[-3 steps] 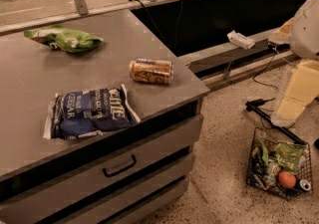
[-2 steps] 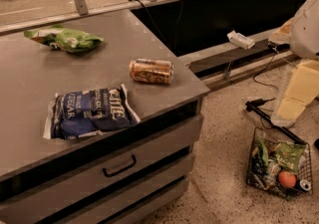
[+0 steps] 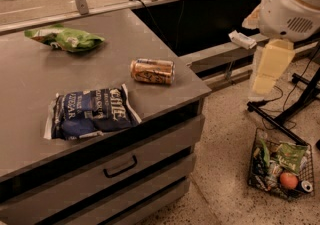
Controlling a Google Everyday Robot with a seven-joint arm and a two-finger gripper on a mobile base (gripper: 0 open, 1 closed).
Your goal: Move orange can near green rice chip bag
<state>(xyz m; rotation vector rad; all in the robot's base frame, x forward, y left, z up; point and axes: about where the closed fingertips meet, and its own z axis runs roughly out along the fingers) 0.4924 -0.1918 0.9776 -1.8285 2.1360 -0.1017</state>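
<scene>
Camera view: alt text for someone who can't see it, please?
An orange can lies on its side near the grey counter's right edge, apart from a green rice chip bag at back left and a blue chip bag in front. The robot's arm stands at right, its gripper in view.

One camera looks down obliquely at the bench [image 3: 30, 84] and its front corner, fairly near. The arm [image 3: 295, 4] enters at upper right; the gripper is in frame.

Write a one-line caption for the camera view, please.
Orange can lying on its side near the counter corner, green rice chip bag far left, arm at right, tool in view.
</scene>
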